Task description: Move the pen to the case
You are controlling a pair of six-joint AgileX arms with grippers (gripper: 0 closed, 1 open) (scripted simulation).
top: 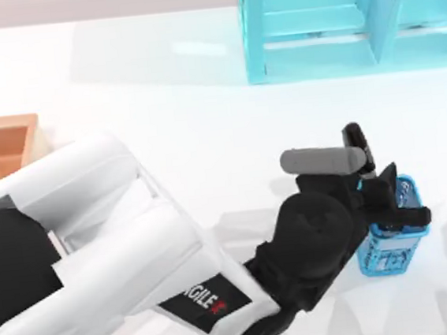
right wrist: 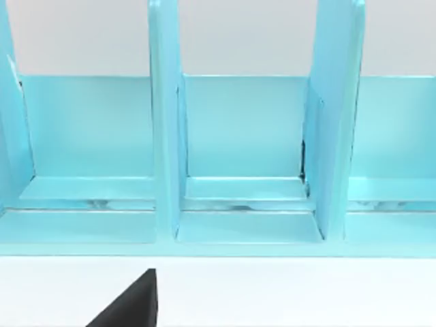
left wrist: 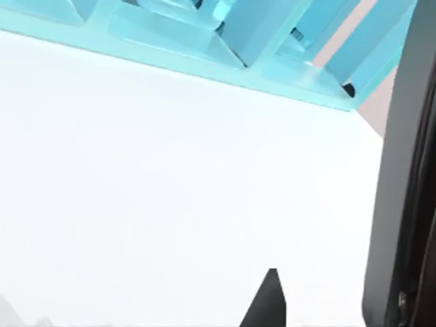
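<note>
One left hand [top: 385,199] over blue cup [top: 393,246], grip state unclear; case [top: 0,145] orange-brown wood, far left.

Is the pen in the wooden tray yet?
No. The tray sits at the table's left edge; the left gripper is over the blue cup, far right.

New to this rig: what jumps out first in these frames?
The left arm, big and white, sweeps across the top view from the left edge, its black claw down at the small blue mesh cup on the table's right side. The cyan shelf unit stands at the table's far edge, right of centre. An orange-brown wooden case sits at the left edge, away from the claw.
</note>
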